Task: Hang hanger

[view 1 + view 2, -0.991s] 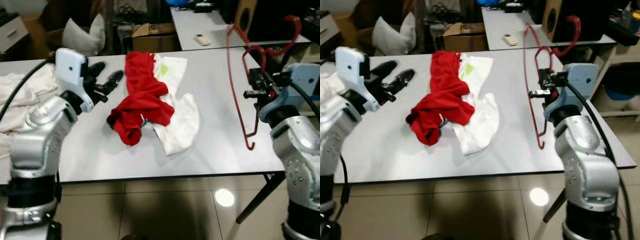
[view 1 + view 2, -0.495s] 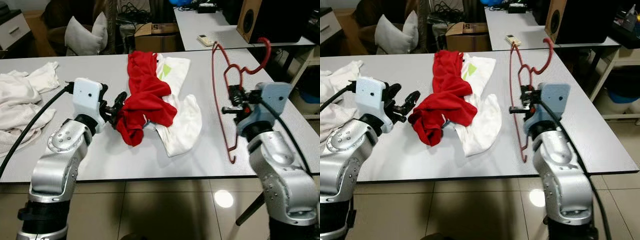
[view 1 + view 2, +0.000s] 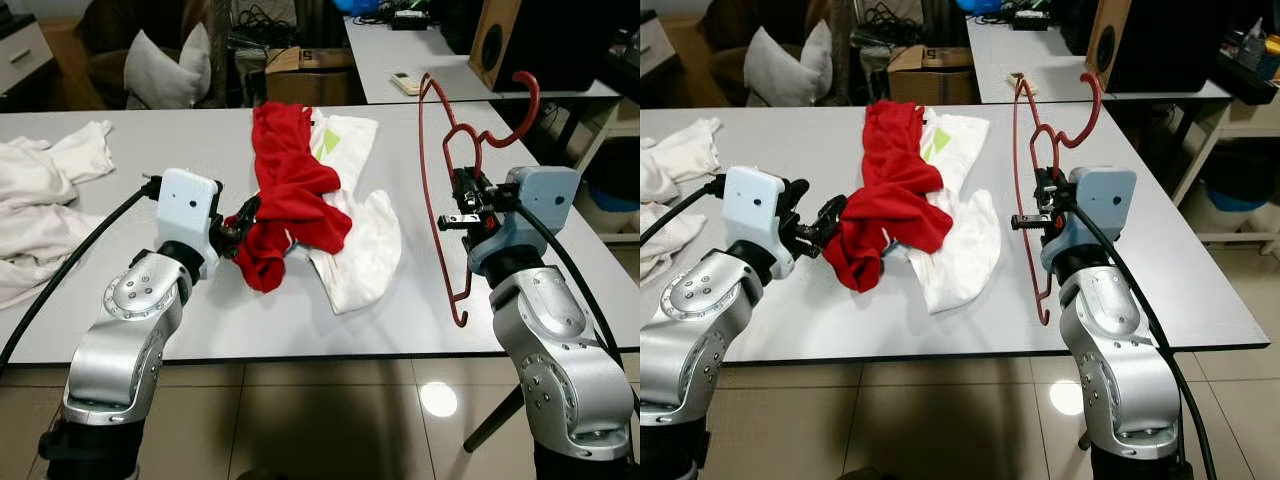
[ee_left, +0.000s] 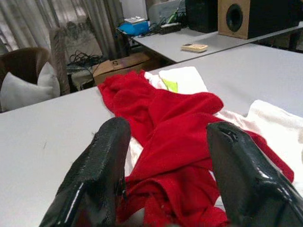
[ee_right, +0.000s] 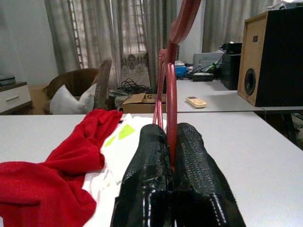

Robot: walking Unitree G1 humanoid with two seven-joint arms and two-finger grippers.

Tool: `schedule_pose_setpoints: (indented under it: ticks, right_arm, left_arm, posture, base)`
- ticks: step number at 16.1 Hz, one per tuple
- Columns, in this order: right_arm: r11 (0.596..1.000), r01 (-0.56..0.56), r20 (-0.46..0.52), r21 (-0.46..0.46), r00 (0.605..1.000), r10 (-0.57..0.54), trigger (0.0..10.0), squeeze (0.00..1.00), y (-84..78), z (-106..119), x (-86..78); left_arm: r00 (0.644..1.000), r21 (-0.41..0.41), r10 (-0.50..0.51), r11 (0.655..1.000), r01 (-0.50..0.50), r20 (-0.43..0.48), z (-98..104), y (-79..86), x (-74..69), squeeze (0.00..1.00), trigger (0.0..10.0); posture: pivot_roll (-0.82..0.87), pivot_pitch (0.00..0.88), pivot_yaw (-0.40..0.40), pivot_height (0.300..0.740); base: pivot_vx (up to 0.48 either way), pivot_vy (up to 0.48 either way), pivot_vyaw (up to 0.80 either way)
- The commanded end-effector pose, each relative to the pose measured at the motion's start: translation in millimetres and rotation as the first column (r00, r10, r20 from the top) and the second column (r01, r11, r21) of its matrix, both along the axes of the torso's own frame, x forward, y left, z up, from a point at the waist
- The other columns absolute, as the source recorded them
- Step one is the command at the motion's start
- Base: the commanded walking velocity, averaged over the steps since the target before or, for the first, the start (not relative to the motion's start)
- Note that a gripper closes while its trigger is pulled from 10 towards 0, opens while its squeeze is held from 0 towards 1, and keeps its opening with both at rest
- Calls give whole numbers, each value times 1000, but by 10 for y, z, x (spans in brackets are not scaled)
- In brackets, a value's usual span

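while the right gripper point(image 5: 171, 156) stands pinched tight on the red hanger point(image 3: 452, 180), the entry runs as follows, all places reckoned from the red garment point(image 3: 290, 195) on the grey table point(image 3: 420, 310).

- red garment: crumpled, long axis running from the table's far edge toward the near edge, bunched thickest at its near end; lies partly over a white garment point(image 3: 365, 245) that spreads to its right.
- left gripper point(image 4: 165, 163): at the garment's near-left corner, fingers point(image 4: 102, 165) spread wide with nothing gripped between them, the bunched red cloth directly ahead and partly within the gap; whether the tips touch the cloth cannot be told.
- red hanger: well to the garment's right, beyond the white garment; held upright above the table, hook at top curving away to the right, long axis near vertical, lower end close to the near table edge; gripped partway down its frame.
- white cloths point(image 3: 40, 205): heaped well to the garment's left.
- speaker point(image 3: 545, 40): on a second table beyond and right of the garment.

judgement: the left arm is the nearer to the garment, the right arm is taken up with the hanger; the next move likely turns on closing the open fingers on that near-left fold.
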State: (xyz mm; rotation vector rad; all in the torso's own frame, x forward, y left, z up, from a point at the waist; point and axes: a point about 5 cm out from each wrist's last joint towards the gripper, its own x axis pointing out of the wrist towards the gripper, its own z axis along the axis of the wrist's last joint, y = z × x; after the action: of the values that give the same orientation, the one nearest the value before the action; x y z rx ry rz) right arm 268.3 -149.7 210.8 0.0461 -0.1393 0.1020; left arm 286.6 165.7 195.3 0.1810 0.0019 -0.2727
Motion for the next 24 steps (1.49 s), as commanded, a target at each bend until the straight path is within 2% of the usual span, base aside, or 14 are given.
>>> schedule_pose_setpoints:
  ticks: [1, 13, 17, 24]
  right_arm:
    - [1000, 9, 13, -4, 1000, -9, 10000, 0, -15, 19, -13]
    - [1000, 18, 6, 13, 1000, -18, 10000, 0, -27, -7, -72]
    - [999, -38, -51, -16, 998, 37, 10000, 0, 44, -73, -64]
    - [998, -40, -64, -44, 997, 37, 10000, 0, 67, -81, -59]
  left_arm:
    - [1000, 15, -1, 1000, 1, -1, 9, -9, -18, 0, 10000]
    - [999, 30, -34, 999, 34, -31, -1, -60, -36, 0, 10000]
    - [999, 32, -37, 999, 38, -37, -3, -67, -34, 0, 10000]
    - [998, 30, -42, 999, 43, -43, -8, -78, -40, 0, 10000]
  posture:
    - [73, 0, 47, 740]
    - [66, 0, 63, 740]
    - [65, 0, 62, 740]
    - [64, 0, 60, 740]
  base:
    - [0, 0, 0]
    - [0, 322, 0]
    - [0, 326, 0]
    - [0, 326, 0]
